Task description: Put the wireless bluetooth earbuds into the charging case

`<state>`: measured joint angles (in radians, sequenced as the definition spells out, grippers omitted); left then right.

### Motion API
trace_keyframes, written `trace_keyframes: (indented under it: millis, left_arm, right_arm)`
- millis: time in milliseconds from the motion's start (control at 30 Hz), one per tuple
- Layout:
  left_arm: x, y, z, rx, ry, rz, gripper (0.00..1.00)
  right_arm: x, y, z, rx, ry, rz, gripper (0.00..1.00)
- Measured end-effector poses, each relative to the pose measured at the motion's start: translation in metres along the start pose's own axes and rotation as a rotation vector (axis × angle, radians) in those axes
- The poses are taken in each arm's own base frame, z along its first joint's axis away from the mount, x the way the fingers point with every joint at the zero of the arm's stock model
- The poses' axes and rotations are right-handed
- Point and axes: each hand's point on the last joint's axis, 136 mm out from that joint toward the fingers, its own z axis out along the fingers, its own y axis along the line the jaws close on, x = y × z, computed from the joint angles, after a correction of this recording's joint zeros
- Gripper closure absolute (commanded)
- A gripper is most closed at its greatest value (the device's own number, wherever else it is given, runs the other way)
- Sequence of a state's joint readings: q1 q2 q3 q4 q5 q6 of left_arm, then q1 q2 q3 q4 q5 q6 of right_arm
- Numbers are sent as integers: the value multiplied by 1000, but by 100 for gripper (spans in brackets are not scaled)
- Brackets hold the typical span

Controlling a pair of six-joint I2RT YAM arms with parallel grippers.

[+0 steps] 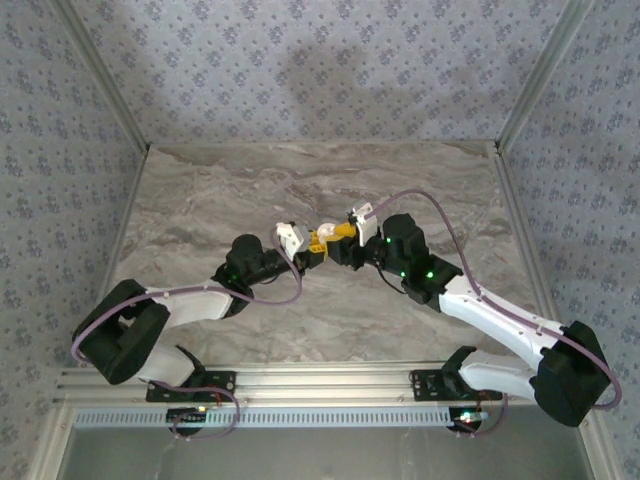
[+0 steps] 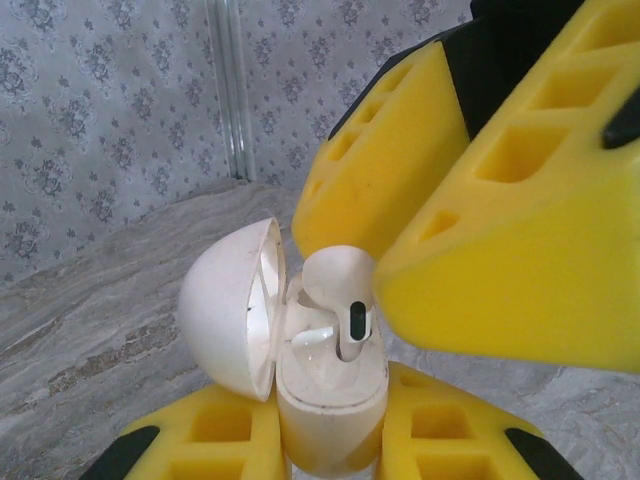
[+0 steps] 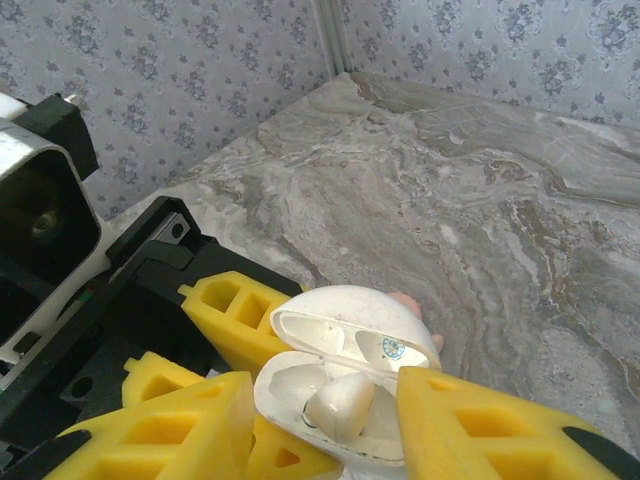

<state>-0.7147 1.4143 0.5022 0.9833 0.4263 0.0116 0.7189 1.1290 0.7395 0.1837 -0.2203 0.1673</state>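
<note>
Grey marbled tabletop (image 1: 250,190), streaked with brown and white veins, running from the near edge up to the far wall. Shut in on three sides by wallpaper (image 1: 330,40) of pale blue-grey with small repeated flower sprigs; carries a soft dark shadow (image 1: 325,75) on the far side. Two bare metal posts, the left post (image 1: 100,75) and the right post (image 1: 545,70), slanting up from the far corners of the tabletop. Along the near edge, a ribbed aluminium rail (image 1: 320,385), and just below it a narrow slotted grey strip (image 1: 330,417). From the left wrist, one post (image 2: 228,90) standing upright where two papered walls meet.
</note>
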Motion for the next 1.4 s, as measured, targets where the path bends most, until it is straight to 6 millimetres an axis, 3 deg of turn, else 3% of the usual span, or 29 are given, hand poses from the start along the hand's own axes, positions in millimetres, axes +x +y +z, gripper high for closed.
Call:
trace_keyframes:
  millis: [333, 767, 1067, 1400]
  left_arm:
    - [-5, -1, -1, 0, -13, 13, 88]
    - [-6, -1, -2, 0, -15, 14, 88]
    - [-9, -1, -3, 0, -20, 18, 88]
    - [-7, -1, -3, 0, -12, 24, 88]
  right_arm:
    - [-5, 5, -5, -25, -13, 4, 49]
    - [-30, 7, -28, -86, -84, 71, 47]
    - [-28, -8, -31, -116, -60, 213, 73]
    - [-10, -1, -18, -190, 35, 290, 84]
